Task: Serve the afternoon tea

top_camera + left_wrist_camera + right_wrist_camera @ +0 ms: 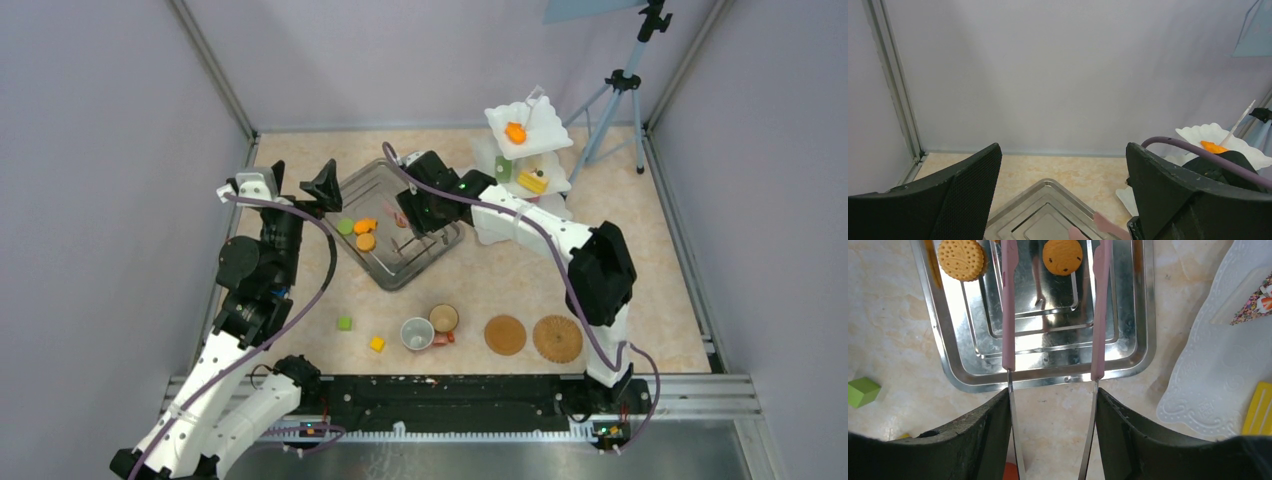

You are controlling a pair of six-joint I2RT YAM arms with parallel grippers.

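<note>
toward the tongs' tips, one biscuit (1062,256) lies between them.

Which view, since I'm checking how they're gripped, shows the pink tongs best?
The right wrist view: both arms of the pink tongs run from between the fingers of the right gripper out over the steel tray. The top view shows only a pink sliver; the left wrist view, just the tips.

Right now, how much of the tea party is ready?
Done: an orange pastry and cake sit on the stand. In hand: the right gripper holds tongs over the tray. Left: cookies on the tray; cups off the mats.
</note>
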